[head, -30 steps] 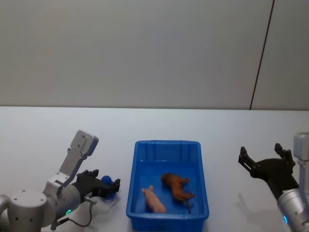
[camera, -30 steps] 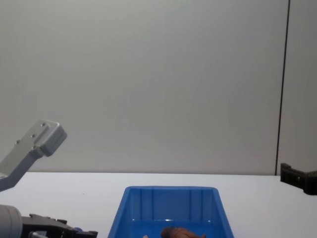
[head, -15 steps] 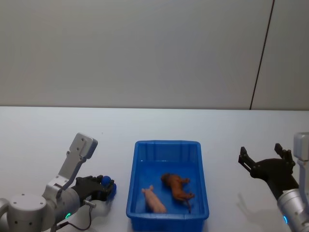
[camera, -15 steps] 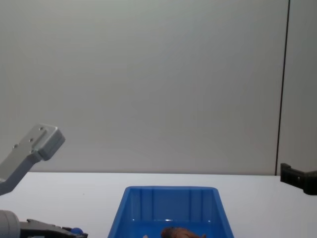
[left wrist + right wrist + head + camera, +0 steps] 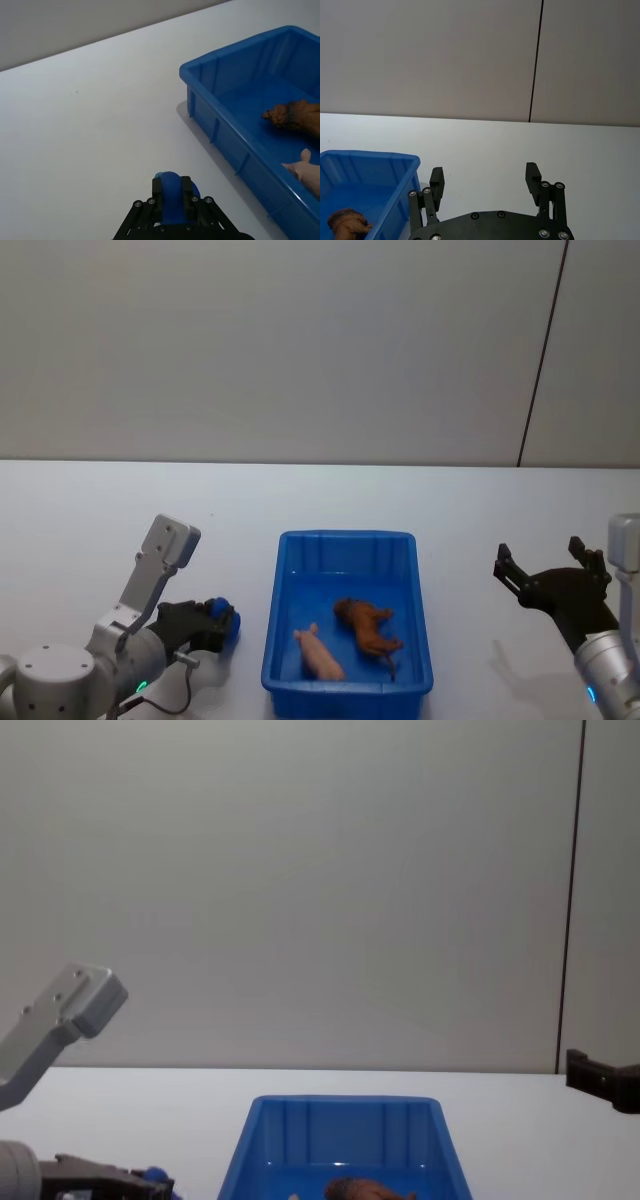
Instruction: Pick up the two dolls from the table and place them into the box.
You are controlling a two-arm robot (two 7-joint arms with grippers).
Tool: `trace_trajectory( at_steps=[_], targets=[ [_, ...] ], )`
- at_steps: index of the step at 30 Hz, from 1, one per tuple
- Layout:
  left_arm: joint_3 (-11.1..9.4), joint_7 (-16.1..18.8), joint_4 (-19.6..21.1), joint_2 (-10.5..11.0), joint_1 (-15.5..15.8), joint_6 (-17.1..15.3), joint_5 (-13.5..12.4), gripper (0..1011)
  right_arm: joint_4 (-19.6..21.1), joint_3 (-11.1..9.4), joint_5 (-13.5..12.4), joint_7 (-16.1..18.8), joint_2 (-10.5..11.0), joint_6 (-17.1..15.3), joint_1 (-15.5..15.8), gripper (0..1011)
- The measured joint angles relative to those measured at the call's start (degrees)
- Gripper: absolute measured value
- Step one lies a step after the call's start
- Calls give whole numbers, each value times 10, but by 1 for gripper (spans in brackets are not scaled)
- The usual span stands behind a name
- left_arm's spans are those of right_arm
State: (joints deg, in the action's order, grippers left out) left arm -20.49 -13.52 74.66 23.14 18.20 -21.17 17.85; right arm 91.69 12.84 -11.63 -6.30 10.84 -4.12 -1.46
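Observation:
Both dolls lie inside the blue box [image 5: 345,537] in the middle of the white table [image 5: 90,510]. The shaggy reddish-brown doll [image 5: 368,626] is toward the right, the pale pink pig-like doll [image 5: 319,653] near the front left. My left gripper [image 5: 218,620] hangs low just left of the box, its fingers closing on a small blue object; the left wrist view shows the left gripper [image 5: 174,192] beside the box wall [image 5: 220,120]. My right gripper [image 5: 540,558] stands open to the right of the box, holding nothing.
A plain grey wall runs behind the table, with a dark vertical seam [image 5: 540,350] at the right. Bare tabletop lies on both sides of the box and behind it.
My left arm has stayed almost in place, closing its gripper beside the box's left wall. The right arm and both dolls have not moved.

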Motion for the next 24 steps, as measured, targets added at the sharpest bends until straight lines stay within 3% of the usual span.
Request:
trace_trajectory(
  at_steps=[12,24],
  targets=[
    [3,-12,33,4,1,43,-17,157,0,0,0,0,0,0,0,1001],
    [5,-66,73,1,22,83,-43,86,0,0,0,0,0,0,0,1001]
  ],
)
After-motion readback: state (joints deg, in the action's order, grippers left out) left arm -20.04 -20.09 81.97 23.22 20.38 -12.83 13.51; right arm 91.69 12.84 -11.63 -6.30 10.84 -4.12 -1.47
